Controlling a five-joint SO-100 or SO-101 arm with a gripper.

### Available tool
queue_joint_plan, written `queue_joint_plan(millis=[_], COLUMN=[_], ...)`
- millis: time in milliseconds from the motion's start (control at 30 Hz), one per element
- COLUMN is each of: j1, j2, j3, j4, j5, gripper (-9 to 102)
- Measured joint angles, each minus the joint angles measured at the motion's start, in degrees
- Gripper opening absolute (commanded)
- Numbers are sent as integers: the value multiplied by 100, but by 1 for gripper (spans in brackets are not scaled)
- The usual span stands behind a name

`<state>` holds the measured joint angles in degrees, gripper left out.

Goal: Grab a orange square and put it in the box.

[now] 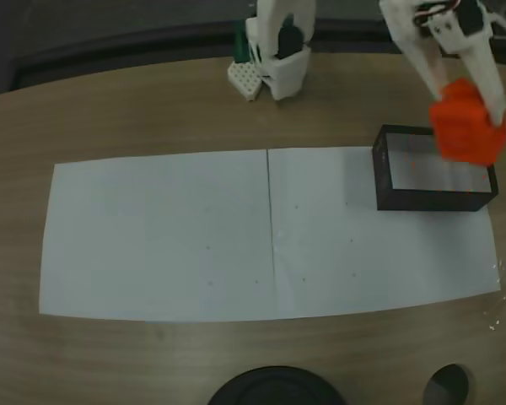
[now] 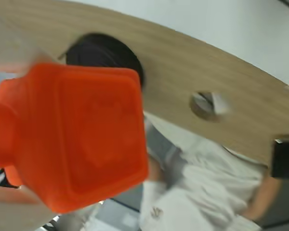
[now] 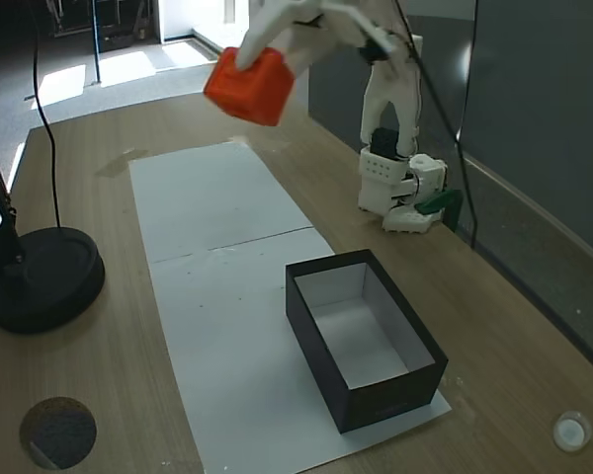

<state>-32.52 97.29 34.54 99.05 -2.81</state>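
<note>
High above the surface (image 3: pixel 89 188) we carry the orange square (image 3: pixel 249 87) in our hand (image 3: pixel 273 41), closed on it and well clear of the box (image 3: pixel 376 400) — in one fixed view it overlaps the box's far corner. It looks light, stiff and smooth — likely slippery plastic — so flat opposite faces seem the best hold.

SO-100 arm (image 3: pixel 390 109): white printed shell, black servos

Base (image 3: pixel 400 193) blocky white with dark motor faces; green clamp (image 3: pixel 440 204) at the base edge; black cables run along the links; gripper (image 1: pixel 468 105) fingers white plastic
</note>
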Motion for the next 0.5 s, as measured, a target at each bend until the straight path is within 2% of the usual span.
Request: queue_joint_plan(millis=[100, 267, 500], j1=[-870, -1969, -2312], j2=[562, 817, 844], j3=[176, 1591, 3120], j4=[35, 35, -413], j5=[0, 0, 0], gripper=[6, 6, 6])
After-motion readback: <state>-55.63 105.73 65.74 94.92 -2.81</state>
